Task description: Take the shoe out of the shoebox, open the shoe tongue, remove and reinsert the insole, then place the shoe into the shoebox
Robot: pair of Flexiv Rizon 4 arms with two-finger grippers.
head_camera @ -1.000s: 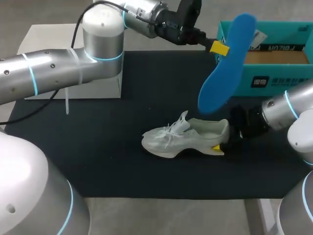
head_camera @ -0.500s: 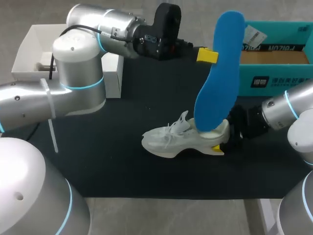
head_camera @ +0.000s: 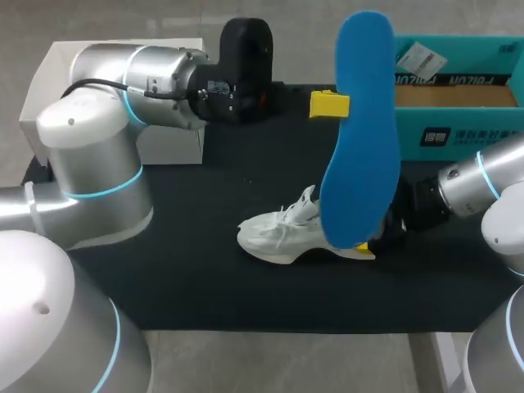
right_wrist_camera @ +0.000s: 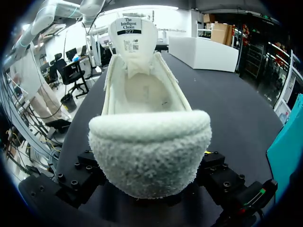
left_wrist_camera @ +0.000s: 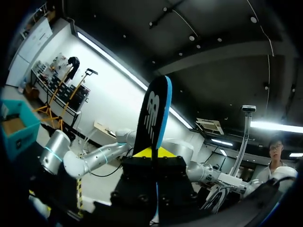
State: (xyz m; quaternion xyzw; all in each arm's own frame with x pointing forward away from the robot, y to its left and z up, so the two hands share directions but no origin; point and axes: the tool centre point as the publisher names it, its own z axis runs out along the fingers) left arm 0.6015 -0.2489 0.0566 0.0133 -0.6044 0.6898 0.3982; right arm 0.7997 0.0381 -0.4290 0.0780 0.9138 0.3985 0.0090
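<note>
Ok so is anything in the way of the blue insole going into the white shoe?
Nothing visible. The left tool holds the insole upright over the heel end of the shoe. The tongue is pulled up, the opening lies bare, and the right tool grips the heel from outside.

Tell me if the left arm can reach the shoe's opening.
Likely yes: the shoe lies open on top, the right gripper grips only its heel, and the left gripper holds the insole above it.
</note>
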